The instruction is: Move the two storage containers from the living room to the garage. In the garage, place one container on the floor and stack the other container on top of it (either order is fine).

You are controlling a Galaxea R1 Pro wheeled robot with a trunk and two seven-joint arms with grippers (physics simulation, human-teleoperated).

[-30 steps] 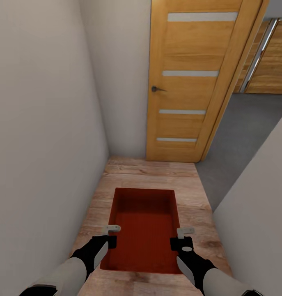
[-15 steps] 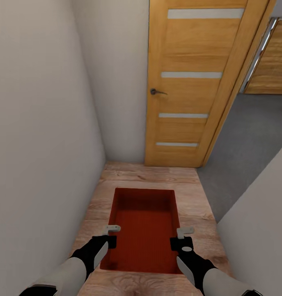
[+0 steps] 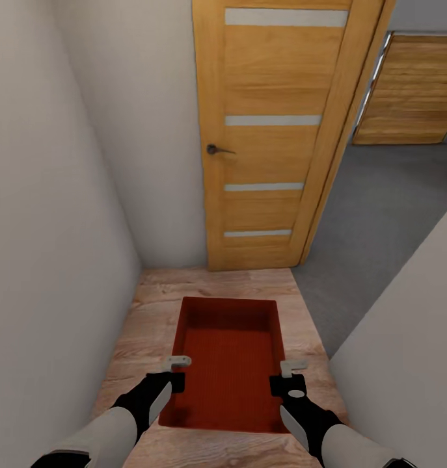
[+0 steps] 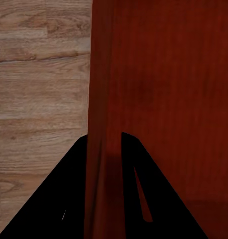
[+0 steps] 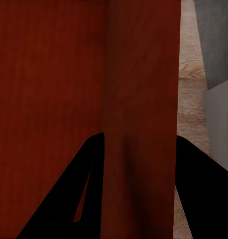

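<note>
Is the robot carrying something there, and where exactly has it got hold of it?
Yes: the storage container, held by its two long side walls, the left gripper pinching one wall and the right gripper the other.

No legible text, labels, brands, numbers or signs are present. The surfaces in all three views are unmarked.

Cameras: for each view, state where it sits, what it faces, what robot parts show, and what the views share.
Head: on the head, facing forward and down at the storage container, door, both forearms.
Left wrist: by the left gripper, along the container's wall.
Right wrist: by the right gripper, along the opposite wall.
Shared: the container, wood floor.
</note>
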